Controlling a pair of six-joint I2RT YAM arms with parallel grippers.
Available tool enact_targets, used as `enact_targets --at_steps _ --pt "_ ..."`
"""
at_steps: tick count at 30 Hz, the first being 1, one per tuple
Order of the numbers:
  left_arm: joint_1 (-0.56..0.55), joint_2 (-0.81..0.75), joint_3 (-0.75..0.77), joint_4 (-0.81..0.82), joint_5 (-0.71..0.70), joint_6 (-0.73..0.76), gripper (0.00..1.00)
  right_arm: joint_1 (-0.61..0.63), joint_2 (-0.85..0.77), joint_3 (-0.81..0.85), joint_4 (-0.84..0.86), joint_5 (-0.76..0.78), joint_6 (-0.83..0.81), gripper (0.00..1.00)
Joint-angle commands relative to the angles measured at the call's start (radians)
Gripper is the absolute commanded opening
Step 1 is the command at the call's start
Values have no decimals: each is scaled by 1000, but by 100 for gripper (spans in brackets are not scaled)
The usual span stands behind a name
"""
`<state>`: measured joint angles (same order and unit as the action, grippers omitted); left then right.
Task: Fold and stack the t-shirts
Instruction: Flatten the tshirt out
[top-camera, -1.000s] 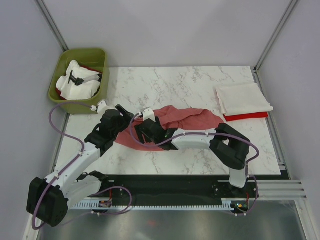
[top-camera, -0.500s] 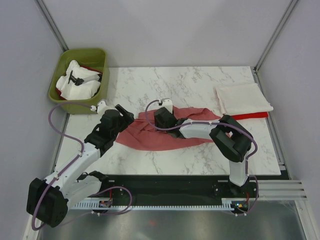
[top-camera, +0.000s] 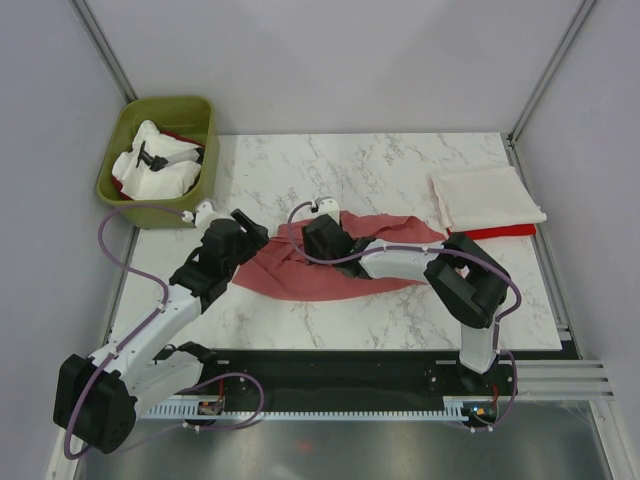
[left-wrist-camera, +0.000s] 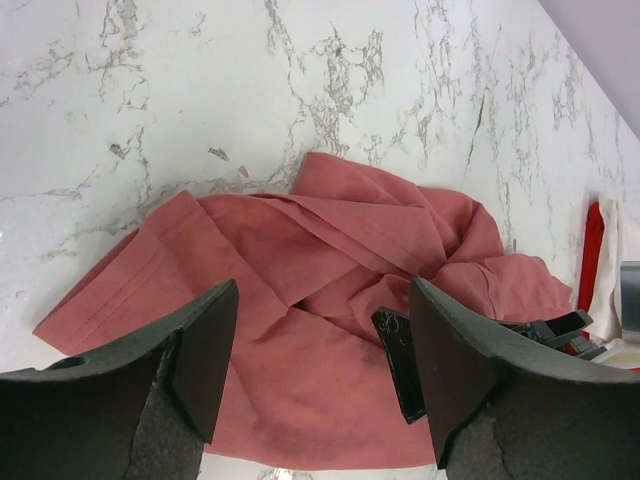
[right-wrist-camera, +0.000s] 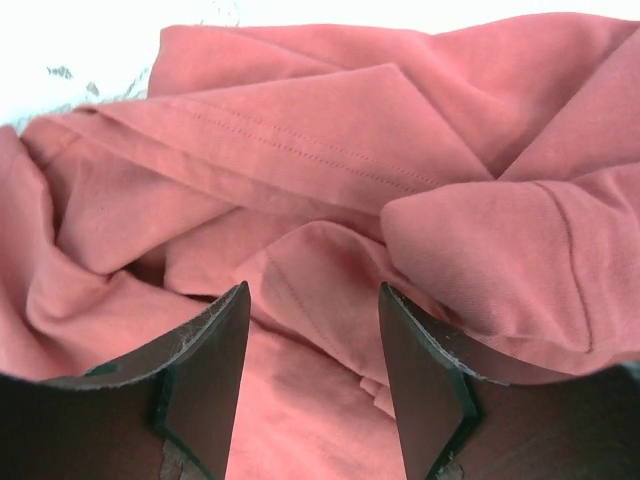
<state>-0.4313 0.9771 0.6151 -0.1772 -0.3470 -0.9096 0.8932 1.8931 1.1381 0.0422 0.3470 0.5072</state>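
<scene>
Movement over the last second belongs to the right arm. Its tool (right-wrist-camera: 310, 300) has left the near-left part of the dusty salmon-red shirt (top-camera: 340, 280) and swung toward the far edge of the heap, just left of the middle. Its jaws have drawn somewhat closer together. They stand apart now, released, poised over a ridge of folds with nothing pinched between them. The shirt lies crumpled in a long band across the middle of the marble surface (top-camera: 390, 170), and more of its left part shows now that the arm is off it. The left tool (left-wrist-camera: 320, 290) has not moved: it hovers over that left end, jaws wide, holding nothing. At the far right corner the cream-white shirt (top-camera: 487, 197) sits folded on the bright red one (top-camera: 505, 233), so two of the stack appear done. The salmon shirt is not flattened yet, and the right tool seems to be hunting for a hem or sleeve to pull out. A green bin (top-camera: 160, 112) holding white cloth stands at the far left.
</scene>
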Motion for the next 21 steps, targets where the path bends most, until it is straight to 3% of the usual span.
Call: enact_targets --at_steps 1,21 --pt "6 9 8 35 -6 2 76 29 1 72 -21 -10 -50 63" --pt "6 29 9 45 5 14 75 46 133 189 -134 104 -73 55"
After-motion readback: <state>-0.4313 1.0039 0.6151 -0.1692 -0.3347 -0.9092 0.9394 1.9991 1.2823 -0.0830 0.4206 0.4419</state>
